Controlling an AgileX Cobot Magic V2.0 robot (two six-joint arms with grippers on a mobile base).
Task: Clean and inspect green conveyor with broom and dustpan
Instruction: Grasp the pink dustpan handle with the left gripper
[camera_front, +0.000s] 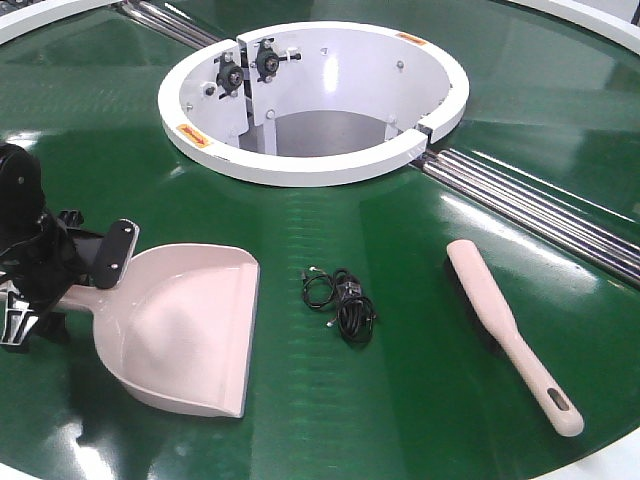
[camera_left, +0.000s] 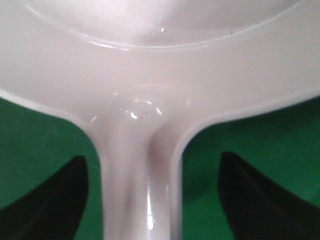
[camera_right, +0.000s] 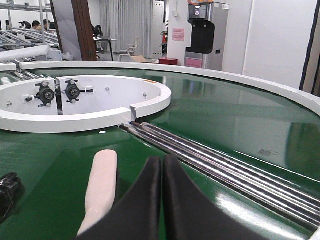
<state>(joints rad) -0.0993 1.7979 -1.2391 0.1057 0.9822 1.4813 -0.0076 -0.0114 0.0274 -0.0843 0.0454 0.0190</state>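
The pale pink dustpan (camera_front: 190, 330) lies flat on the green conveyor (camera_front: 400, 260) at the left, its wide edge toward the right. My left gripper (camera_front: 72, 288) is open and straddles the dustpan's handle. In the left wrist view (camera_left: 152, 157) green belt shows between each black finger (camera_left: 55, 200) and the handle, below the dustpan's body (camera_left: 160, 65). The broom (camera_front: 505, 325) lies on the belt at the right, handle toward the front. My right gripper (camera_right: 162, 160) is shut and empty, just right of the broom (camera_right: 102, 185) and well above the belt (camera_right: 225, 115). It is out of the front view.
A tangled black cable (camera_front: 342, 298) lies on the belt between dustpan and broom, and its edge shows in the right wrist view (camera_right: 7, 192). The white ring of the central opening (camera_front: 310, 165) is behind. Steel roller strips (camera_front: 540, 210) run diagonally at the right, close to my right gripper (camera_right: 210, 160).
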